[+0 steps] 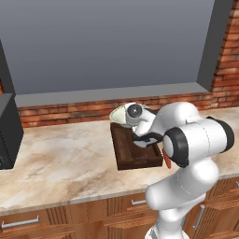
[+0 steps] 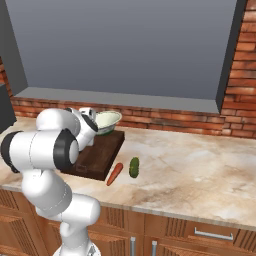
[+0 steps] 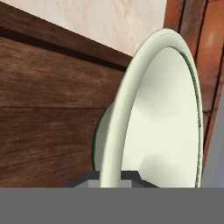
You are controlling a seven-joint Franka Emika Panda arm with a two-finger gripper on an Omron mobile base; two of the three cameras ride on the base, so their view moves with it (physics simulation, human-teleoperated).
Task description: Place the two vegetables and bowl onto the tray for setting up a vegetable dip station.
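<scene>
The hand (image 3: 111,177) is pinched tight on the rim of the bowl (image 2: 107,121), holding it over the far end of the tray (image 2: 102,155). The carrot (image 2: 114,174) and cucumber (image 2: 134,167) lie on the tabletop (image 2: 200,165), just beside the tray's right edge.

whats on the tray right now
Nothing lies flat on the tray. The bowl, gripped at its rim, hangs tilted over the far end. The arm covers part of the tray's floor.
</scene>
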